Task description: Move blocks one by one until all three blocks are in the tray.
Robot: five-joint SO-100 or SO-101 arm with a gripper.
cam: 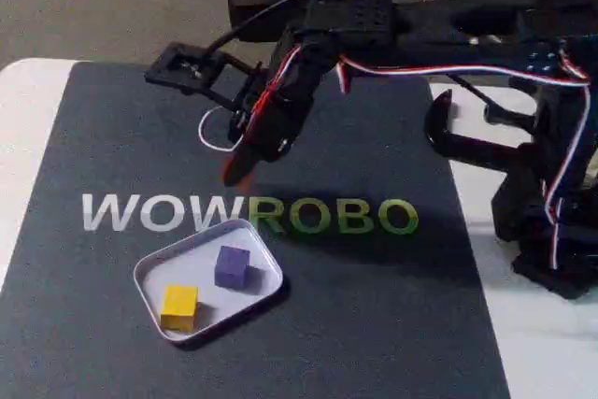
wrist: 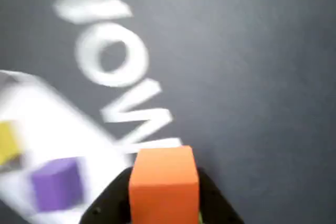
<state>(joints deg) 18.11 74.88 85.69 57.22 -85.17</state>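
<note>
The silvery tray [cam: 149,273] lies on the dark mat at the front left, with the purple block [cam: 232,266] and the yellow block [cam: 178,306] inside it. In the wrist view the tray [wrist: 47,119], purple block [wrist: 58,182] and yellow block [wrist: 8,141] appear blurred at the lower left. My gripper [cam: 241,163] hangs above the mat behind the tray, shut on the orange block [cam: 237,169]. Seen from the wrist, the orange block [wrist: 164,182] sits between the black fingers of the gripper [wrist: 164,205] at the bottom edge.
The mat [cam: 392,306] carries white and green WOWROBO lettering [cam: 248,215] just behind the tray. The arm's black base and clamp [cam: 537,203] stand at the right edge of the table. A white cable loop [cam: 213,133] hangs near the gripper.
</note>
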